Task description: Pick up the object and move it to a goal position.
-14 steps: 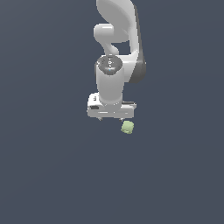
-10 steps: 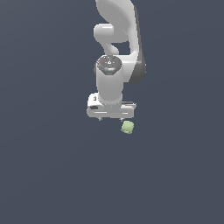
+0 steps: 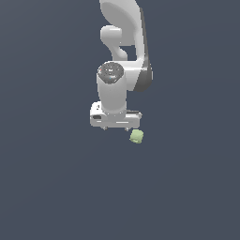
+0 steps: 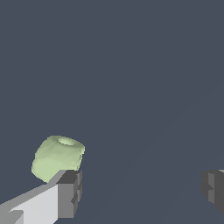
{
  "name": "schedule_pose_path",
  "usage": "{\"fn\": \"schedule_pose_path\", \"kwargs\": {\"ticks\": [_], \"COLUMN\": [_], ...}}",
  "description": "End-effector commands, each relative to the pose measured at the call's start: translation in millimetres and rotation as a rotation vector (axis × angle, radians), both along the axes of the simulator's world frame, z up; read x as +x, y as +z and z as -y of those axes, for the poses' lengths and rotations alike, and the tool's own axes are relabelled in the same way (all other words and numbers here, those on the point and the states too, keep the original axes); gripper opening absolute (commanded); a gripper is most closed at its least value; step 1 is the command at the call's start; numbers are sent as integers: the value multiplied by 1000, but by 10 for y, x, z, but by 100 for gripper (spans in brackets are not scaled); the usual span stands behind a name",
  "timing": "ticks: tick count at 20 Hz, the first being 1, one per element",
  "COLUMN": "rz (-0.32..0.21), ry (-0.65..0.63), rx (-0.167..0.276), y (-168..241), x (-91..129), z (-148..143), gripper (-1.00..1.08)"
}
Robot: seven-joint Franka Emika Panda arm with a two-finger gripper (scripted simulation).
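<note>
The object [image 3: 137, 136] is a small pale green, roughly cube-shaped piece with rounded edges. It lies on the dark grey floor just below the arm's hand, toward the exterior view's right. In the wrist view the object [image 4: 57, 158] shows a dent on its upper face and sits just past one fingertip [image 4: 70, 194], outside the gap. My gripper [image 4: 142, 192] is open wide and empty. In the exterior view the fingertips show just below the white hand [image 3: 115, 120].
The white arm [image 3: 123, 56] rises from the hand toward the top of the exterior view. The plain dark grey floor [image 3: 56, 187] spreads all around. No goal marker shows in either view.
The hand has shifted slightly between the earlier frames and now. The green object has not moved.
</note>
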State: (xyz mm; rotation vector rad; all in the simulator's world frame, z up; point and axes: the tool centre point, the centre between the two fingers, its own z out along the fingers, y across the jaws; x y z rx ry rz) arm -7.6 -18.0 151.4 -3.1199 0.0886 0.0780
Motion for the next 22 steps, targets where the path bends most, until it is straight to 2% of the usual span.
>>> {"fn": "schedule_pose_path", "kwargs": {"ticks": [1,10,22], "rz": [1,8,31], "ry": [-2,-62,-223], "rx": [0,-8,-24], "y": [-6,-127,-439], "x": [-1,-39,-201], "z": [-21,-233,-795], "gripper": [100,100,100]}}
